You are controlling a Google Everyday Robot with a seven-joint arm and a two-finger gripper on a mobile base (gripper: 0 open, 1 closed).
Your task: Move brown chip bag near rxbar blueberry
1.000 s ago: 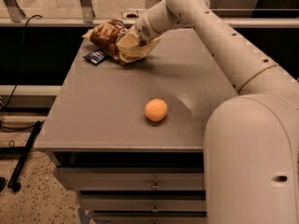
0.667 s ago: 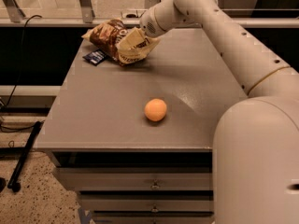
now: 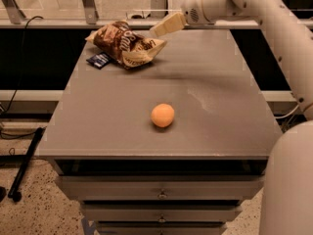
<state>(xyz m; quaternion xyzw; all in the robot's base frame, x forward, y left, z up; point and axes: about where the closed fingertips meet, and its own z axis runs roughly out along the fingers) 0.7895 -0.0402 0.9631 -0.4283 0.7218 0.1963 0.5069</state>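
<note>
Pincer [image 3: 156, 31] now off brown chip bag [image 3: 126, 44], just above it, empty; spread unclear.

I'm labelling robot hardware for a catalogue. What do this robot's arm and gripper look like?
The arm is white, built of thick rounded tubular shells, with no cables showing. The gripper, over the table's far edge beside the brown chip bag, is a flat cream-coloured wedge.

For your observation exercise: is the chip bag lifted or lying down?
Lying down: the chip bag rests on the table; the gripper hovers just above it.
</note>
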